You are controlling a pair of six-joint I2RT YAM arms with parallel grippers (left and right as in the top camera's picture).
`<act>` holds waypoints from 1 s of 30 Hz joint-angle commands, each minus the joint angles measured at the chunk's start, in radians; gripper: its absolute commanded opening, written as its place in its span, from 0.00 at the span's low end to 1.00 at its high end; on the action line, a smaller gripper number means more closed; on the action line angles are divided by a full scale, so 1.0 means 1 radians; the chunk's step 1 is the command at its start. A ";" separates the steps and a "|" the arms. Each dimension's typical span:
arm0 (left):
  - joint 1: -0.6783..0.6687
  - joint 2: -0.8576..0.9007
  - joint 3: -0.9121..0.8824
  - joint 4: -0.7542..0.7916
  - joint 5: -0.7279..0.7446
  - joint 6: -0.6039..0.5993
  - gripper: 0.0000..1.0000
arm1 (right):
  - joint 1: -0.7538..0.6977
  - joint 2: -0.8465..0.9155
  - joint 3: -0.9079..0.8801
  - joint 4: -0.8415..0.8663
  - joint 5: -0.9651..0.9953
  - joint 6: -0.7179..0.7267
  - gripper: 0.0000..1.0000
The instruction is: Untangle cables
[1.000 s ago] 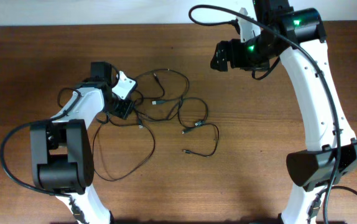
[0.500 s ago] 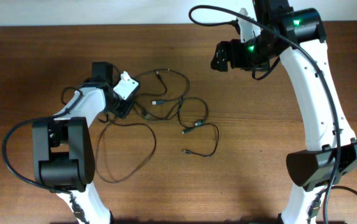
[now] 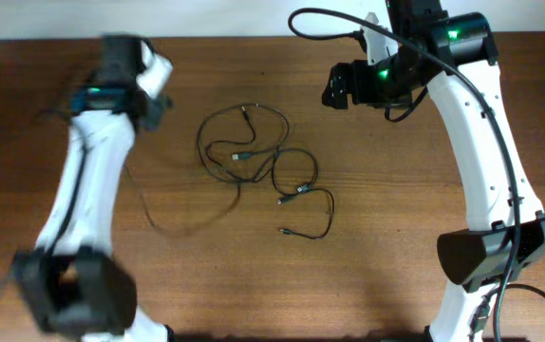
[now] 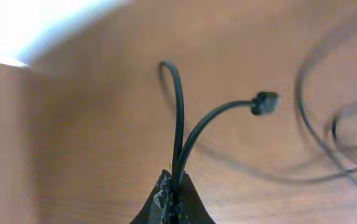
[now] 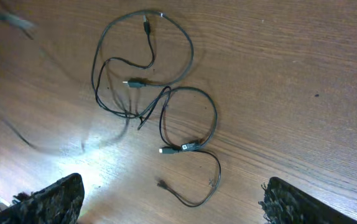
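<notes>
We log left gripper jaws shut on one cable; right gripper jaws wide, empty. Risk: pulling cinches the tangle.

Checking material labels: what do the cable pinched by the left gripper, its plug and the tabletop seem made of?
Cable: black, smooth, slightly glossy jacket bending in a tight loop, likely rubber or soft plastic. Plug: dark, matte, probably moulded plastic; too blurred to tell a metal tip. Tabletop: brown, grain lines, soft sheen; wood or wood-look laminate.
</notes>
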 commanded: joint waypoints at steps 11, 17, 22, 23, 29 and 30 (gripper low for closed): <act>0.399 -0.422 0.085 0.023 -0.205 -0.284 0.00 | -0.003 0.005 0.013 -0.006 0.008 -0.010 0.93; 0.624 -0.406 0.082 -0.047 -0.201 -0.559 0.00 | -0.003 0.005 0.013 -0.015 0.008 -0.010 0.93; 0.736 -0.325 0.064 -0.206 -0.202 -0.874 0.00 | -0.003 0.005 0.013 -0.019 0.008 -0.010 0.93; 0.746 -0.308 0.054 -0.206 -0.201 -0.927 0.00 | -0.003 0.005 0.013 -0.019 0.008 -0.010 0.93; 0.757 -0.138 0.031 -0.129 -0.204 -1.012 0.00 | -0.003 0.005 0.013 -0.026 0.008 -0.010 0.93; 0.757 -0.107 0.031 -0.102 -0.212 -1.012 0.00 | -0.003 0.005 0.013 -0.027 0.008 -0.010 0.93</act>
